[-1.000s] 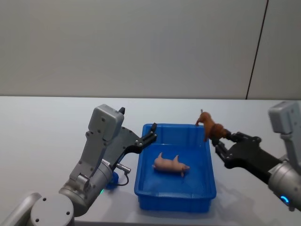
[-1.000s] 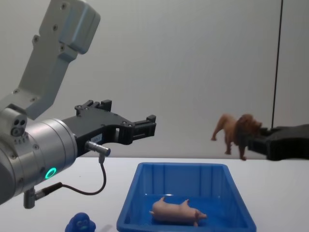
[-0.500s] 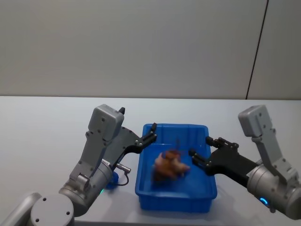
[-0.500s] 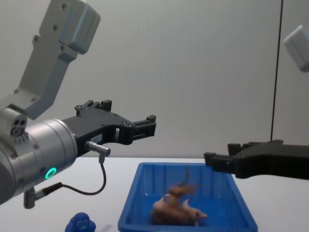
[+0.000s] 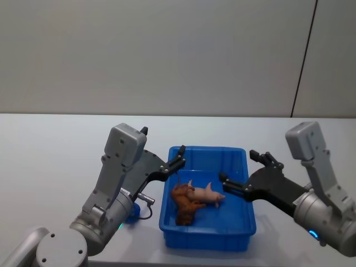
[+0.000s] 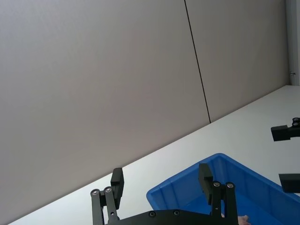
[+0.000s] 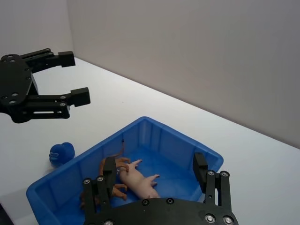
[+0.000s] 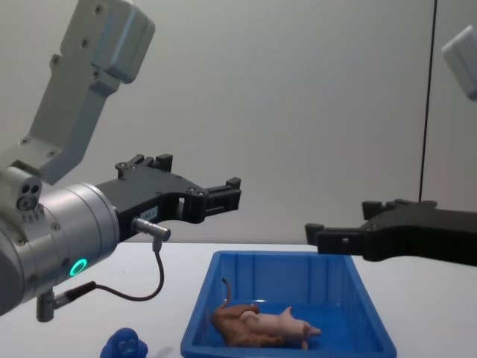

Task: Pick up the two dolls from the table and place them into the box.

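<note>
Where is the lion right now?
In the head view, the lion lies inside the box, toward its left side, right next to the pig.

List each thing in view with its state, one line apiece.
box: flat on the table, two figures inside
pig: on its side in the box, against the lion
lion: lying in the box, against the pig
left gripper: jaws open, empty, raised by the box's left rim
right gripper: jaws open, empty, raised over the box's right side
blue figure: on the table, left of the box
</note>
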Available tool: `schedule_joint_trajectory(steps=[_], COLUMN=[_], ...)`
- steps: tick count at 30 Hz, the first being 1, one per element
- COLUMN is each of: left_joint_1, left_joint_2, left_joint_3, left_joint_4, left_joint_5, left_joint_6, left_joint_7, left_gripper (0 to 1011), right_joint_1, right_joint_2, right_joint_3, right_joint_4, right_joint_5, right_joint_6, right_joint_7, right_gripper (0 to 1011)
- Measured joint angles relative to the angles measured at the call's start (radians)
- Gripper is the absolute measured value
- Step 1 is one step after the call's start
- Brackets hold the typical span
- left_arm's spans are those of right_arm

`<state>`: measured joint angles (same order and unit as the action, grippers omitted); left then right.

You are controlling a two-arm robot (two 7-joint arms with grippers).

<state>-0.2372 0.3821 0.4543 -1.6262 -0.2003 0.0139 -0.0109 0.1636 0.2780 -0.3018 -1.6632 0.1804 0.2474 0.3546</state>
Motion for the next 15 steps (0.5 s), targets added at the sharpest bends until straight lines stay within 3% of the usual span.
schedule_joint_trajectory(steps=[15], left_joint_1=[0.0], left_joint_2=[0.0], left_joint_3=[0.0], left_joint_4=[0.0], left_joint_5=[0.0], left_joint_6=[0.0], left_joint_7=[0.0], left_gripper=[1002], right_joint_1=[-0.014], right_joint_2=[0.057], right_joint_3=[0.053], right_joint_4=[0.013], right_joint_5=[0.049], right_joint_6=[-0.042], right_joint_7=[-0.029], right_gripper=[1001])
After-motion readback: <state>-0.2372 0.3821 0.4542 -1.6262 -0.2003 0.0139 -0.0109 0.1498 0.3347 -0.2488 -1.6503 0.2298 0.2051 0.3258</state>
